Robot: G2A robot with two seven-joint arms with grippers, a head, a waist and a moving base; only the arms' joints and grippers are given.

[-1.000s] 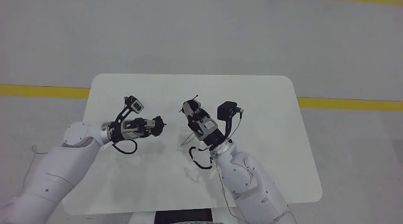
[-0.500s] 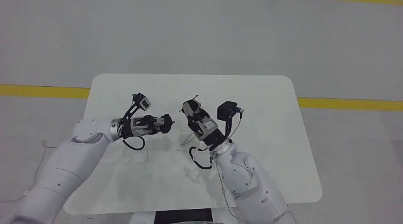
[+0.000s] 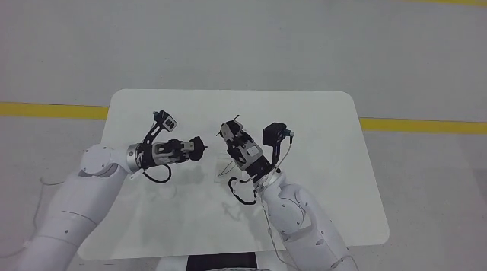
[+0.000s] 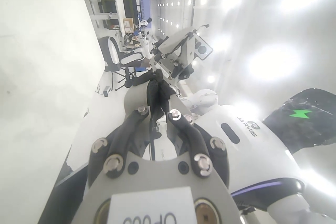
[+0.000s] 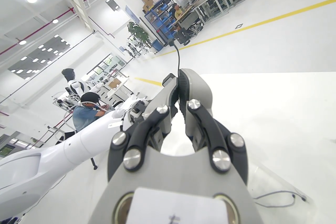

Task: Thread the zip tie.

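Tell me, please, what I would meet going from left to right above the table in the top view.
Over the white table: left gripper → right gripper, shut on the zip tie → the right arm's wrist camera.

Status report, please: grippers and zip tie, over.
Left gripper shut, right gripper shut on zip tie strap near its head. Not threaded yet. Grippers apart; nothing between.

The zip tie [image 5: 178, 58] vanishes between the jaws of the right gripper [image 5: 179, 78]; its lower end is hidden
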